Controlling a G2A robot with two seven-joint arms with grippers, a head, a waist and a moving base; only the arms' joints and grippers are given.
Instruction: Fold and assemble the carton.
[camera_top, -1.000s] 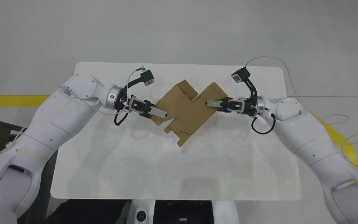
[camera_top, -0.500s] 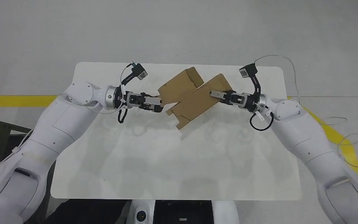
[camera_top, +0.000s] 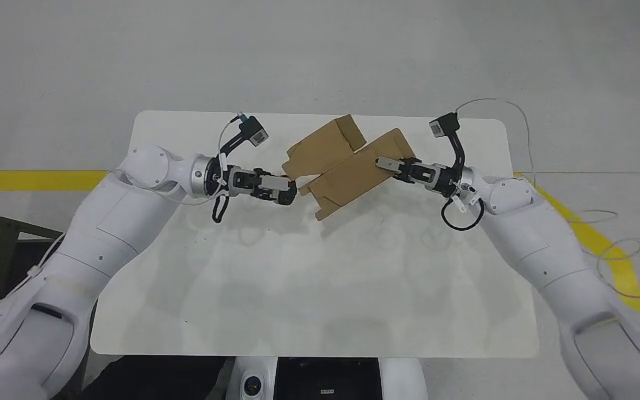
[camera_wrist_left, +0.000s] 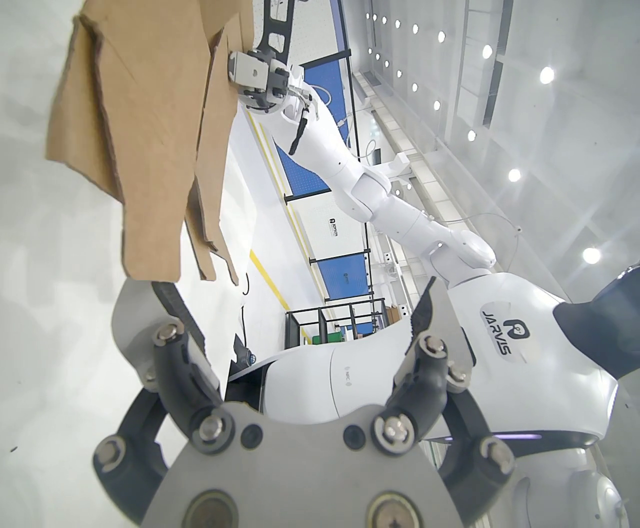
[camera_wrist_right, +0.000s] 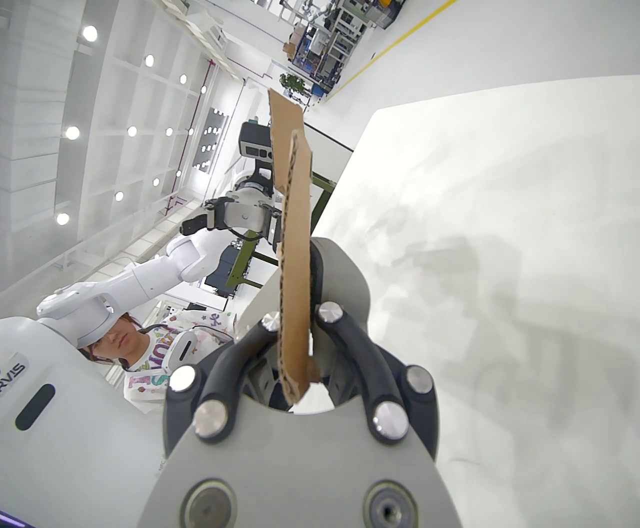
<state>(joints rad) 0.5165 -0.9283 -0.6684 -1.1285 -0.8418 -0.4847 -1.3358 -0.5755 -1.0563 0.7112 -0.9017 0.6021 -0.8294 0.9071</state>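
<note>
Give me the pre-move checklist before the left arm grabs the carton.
1. Right gripper jaws shut on the carton: ok.
2. Left gripper jaws open: ok.
3. Carton edge between the left jaws: not ok; its corner lies just outside them.
4. Carton opened into a box: not ok; panels lie nearly flat together.
5. Carton's low edge off the table: ok.
</note>
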